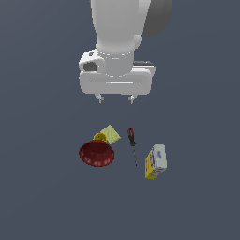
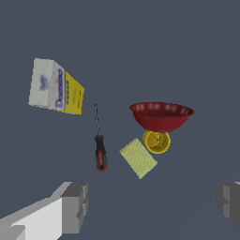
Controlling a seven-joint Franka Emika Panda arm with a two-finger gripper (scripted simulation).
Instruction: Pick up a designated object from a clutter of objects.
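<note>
A plain, flat dark slate-blue surface (image 1: 42,197) is filling both views, evenly lit, showing no walls or furniture.

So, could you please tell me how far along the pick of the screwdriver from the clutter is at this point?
Nothing looks done yet: the screwdriver lies flat on the surface between the dark red bowl and the yellow-and-blue box, untouched. In hand: the gripper hangs open and empty above the clutter. Left: descend over the red-and-black handle, close on it and lift it clear.
</note>
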